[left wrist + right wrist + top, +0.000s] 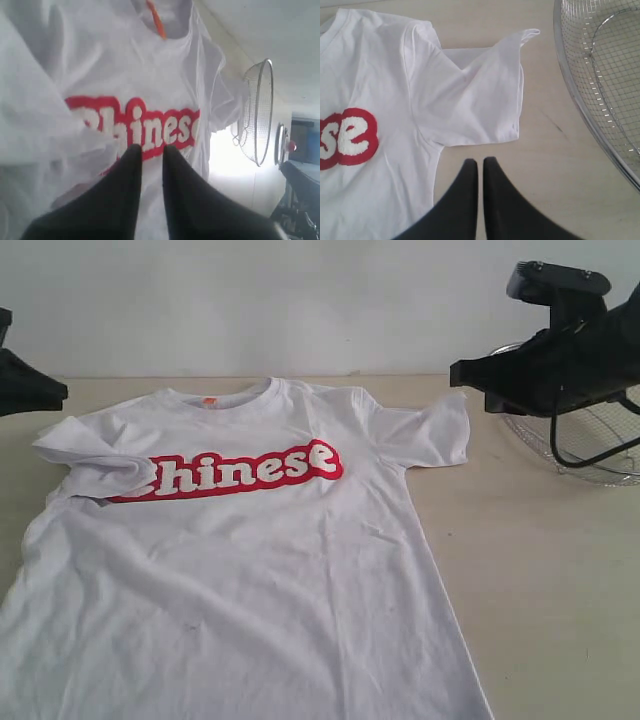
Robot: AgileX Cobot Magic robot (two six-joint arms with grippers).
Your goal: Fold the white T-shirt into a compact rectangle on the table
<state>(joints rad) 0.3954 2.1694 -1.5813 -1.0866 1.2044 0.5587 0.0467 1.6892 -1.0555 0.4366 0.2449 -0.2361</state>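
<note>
The white T-shirt (250, 570) lies face up on the table (540, 570), red lettering (250, 472) across its chest and an orange neck tag (209, 400) at the collar. One sleeve (95, 460) is folded in over the first letter. The other sleeve (435, 435) lies spread flat. In the left wrist view, my left gripper (152, 148) hovers by the folded-in sleeve with a narrow gap between its fingers and nothing in it. My right gripper (480, 161) is shut and empty over bare table, just off that spread sleeve (485, 100).
A silver wire-mesh basket (600, 455) stands at the back right of the table, behind my right arm (560, 350). Part of my left arm (25, 390) shows at the left edge. A pale wall rises behind the table's far edge.
</note>
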